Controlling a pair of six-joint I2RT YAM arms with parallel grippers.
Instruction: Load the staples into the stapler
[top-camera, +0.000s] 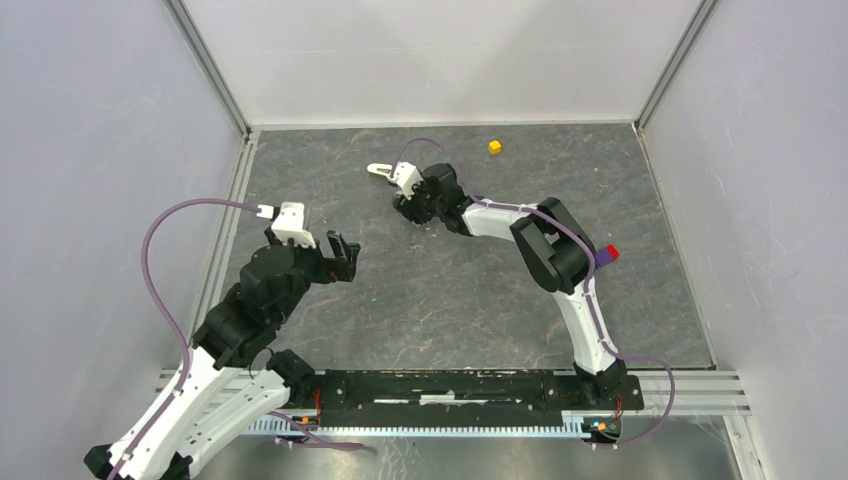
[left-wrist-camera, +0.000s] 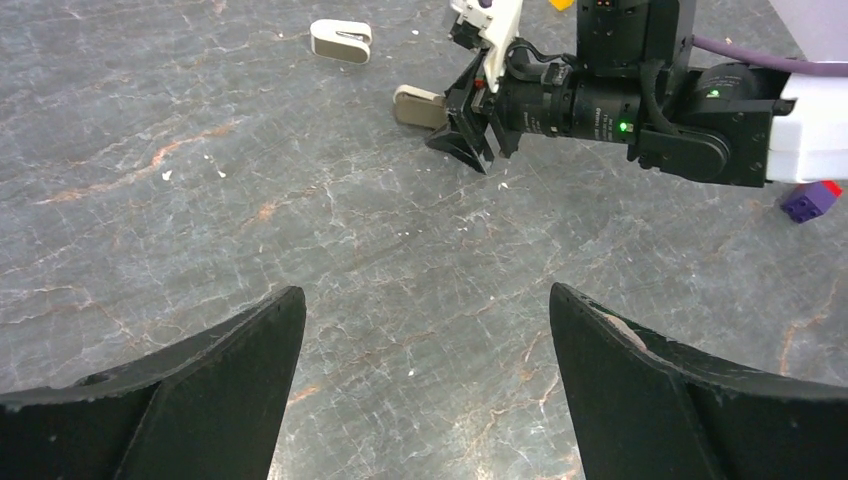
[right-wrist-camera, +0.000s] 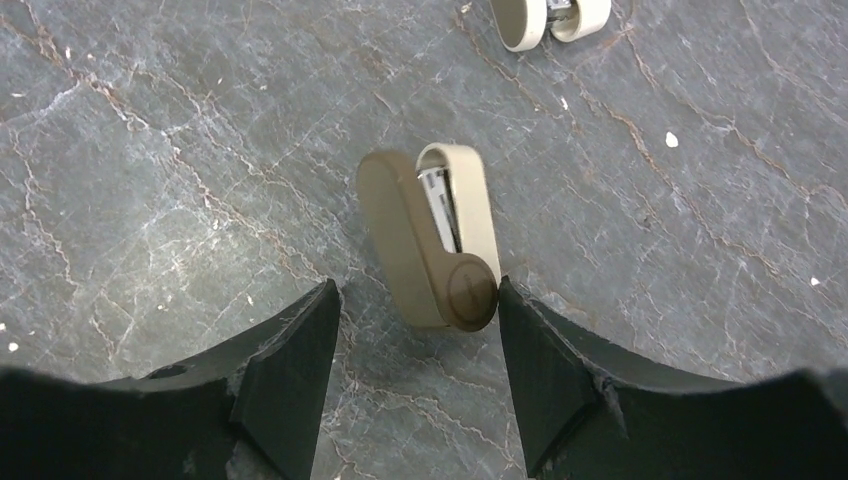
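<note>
Right gripper (right-wrist-camera: 415, 296) is parted astride the stapler (right-wrist-camera: 430, 235), nothing clamped — likely light, slick plastic, best pinched across its hinge; left gripper (left-wrist-camera: 425, 292) spread wide.

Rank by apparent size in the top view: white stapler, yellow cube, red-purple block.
1-2. white stapler and red-purple block: near alike, and the right arm seems to cover part of the block, so no call.
3. yellow cube, clearly smallest.
</note>
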